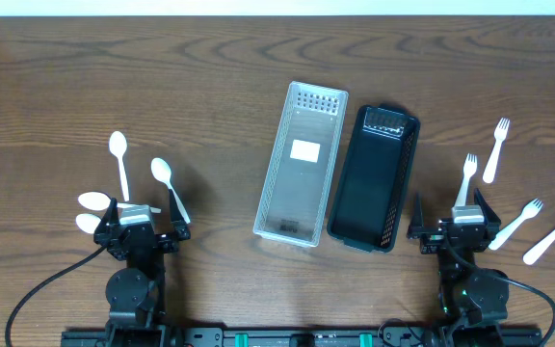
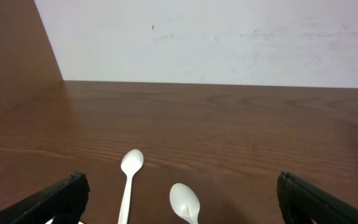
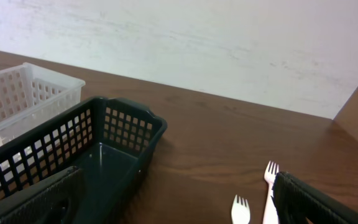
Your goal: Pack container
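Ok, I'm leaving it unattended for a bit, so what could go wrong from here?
The spoons lie bunched beside the open left gripper; closing on one could catch or shove a neighbour.
The white basket and black basket stand side by side, a narrow gap between them, so a release near the gap may land in the wrong one.
A lone spoon lies among the forks by the right gripper and might be mixed in.

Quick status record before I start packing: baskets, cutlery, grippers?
white basket: table centre, no cutlery inside
black basket: beside it, on the right arm's side, no cutlery inside
white spoons: four by the left arm
white forks: three by the right arm
lone spoon: far right, past the forks
left gripper: open, holding nothing
right gripper: open, holding nothing
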You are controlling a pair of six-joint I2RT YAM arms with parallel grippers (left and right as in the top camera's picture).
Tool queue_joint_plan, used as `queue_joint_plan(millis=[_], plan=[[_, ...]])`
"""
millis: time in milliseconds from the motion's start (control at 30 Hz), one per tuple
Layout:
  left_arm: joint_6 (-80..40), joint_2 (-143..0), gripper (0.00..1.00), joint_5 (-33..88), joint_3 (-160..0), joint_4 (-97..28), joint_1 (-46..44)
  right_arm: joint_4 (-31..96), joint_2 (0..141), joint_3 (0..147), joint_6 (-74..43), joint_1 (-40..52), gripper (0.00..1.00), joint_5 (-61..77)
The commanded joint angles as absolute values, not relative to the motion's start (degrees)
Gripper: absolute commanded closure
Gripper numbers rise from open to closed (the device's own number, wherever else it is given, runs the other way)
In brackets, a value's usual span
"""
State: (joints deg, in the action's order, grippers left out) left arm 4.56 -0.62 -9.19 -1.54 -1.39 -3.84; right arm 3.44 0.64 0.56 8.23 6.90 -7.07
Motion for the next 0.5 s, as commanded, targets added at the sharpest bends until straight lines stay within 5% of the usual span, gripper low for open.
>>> queue_joint_plan(millis=[0, 467], plan=[[5.1, -0.3, 0.02, -9.5, -0.2, -3.4, -3.6, 3.5, 0.3, 0.3, 9.1, 7.2, 0.01, -7.0], [5.1, -0.3, 0.02, -9.5, -0.2, -3.2, -3.6, -1.3, 0.3, 0.3, 11.0, 7.1, 0.01, -7.5]])
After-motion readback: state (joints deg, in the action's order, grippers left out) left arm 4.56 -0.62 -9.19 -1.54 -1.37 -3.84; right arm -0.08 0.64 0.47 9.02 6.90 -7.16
